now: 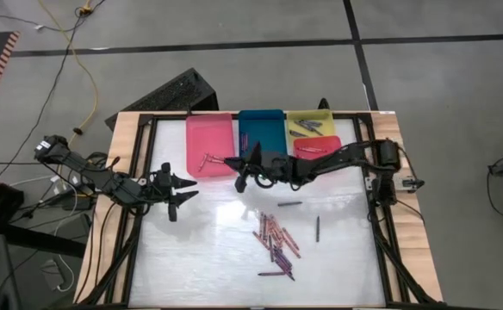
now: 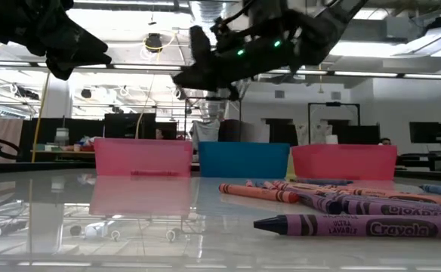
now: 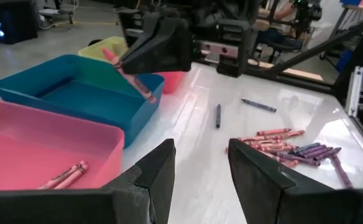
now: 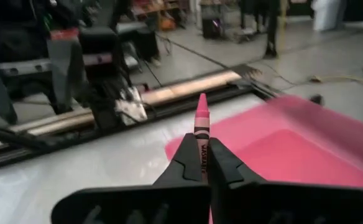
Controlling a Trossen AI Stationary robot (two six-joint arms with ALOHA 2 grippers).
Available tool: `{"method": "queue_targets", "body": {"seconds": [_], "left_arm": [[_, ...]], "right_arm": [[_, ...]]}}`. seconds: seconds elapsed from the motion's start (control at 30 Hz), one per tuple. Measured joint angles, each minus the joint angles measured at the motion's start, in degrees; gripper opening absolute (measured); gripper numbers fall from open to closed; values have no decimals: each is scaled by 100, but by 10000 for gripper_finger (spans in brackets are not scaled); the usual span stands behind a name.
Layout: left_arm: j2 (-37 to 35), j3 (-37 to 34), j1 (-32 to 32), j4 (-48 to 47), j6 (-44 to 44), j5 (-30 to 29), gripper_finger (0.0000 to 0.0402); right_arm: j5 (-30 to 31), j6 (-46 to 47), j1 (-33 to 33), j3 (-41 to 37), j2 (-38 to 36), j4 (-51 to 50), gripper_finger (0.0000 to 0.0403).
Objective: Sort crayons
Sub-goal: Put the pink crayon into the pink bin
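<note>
Right gripper (image 4: 201,163) pinching thin pink wax crayon (image 4: 201,127), hanging near pink plastic tray's (image 1: 210,129) right edge. We'd shift left over tray before release. Left gripper (image 3: 200,163) spread, empty, waiting left.

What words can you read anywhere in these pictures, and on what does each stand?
"Crayola": on the label of the nearest purple crayon, lying on the table in the low view.
"ULTRA": small print on that label; the word under it is too blurred to read.
Black print on the pink crayon in the right tool: too blurred to read.
Other crayon labels: too small to read.
</note>
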Motion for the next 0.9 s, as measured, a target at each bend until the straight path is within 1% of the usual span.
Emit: {"method": "queue_targets", "body": {"seconds": [0.1, 0.23, 0.37, 0.43, 0.6, 0.73, 0.9], "left_arm": [[-1, 0, 1, -5, 2, -67, 139], [-1, 0, -2, -45, -54, -69, 139], [-2, 0, 0, -91, -208, -49, 139], [-1, 0, -2, -108, -259, -50, 139], [-1, 0, -2, -127, -262, -56, 139], [1, 0, 1, -123, -262, -58, 139], [-1, 0, -2, -123, -302, -58, 139]], "right_arm": [[-298, -49, -110, 338, 454, 162, 2], [-317, -390, -148, 888, 991, 143, 2], [-226, -598, -259, 1276, 1248, -37, 3], [-46, -598, -342, 1283, 1266, -362, 7], [-13, -577, -565, 1311, 1339, -723, 33], [-17, -584, -632, 1311, 1336, -868, 54], [-19, -595, -673, 1311, 1336, -872, 65]]}}
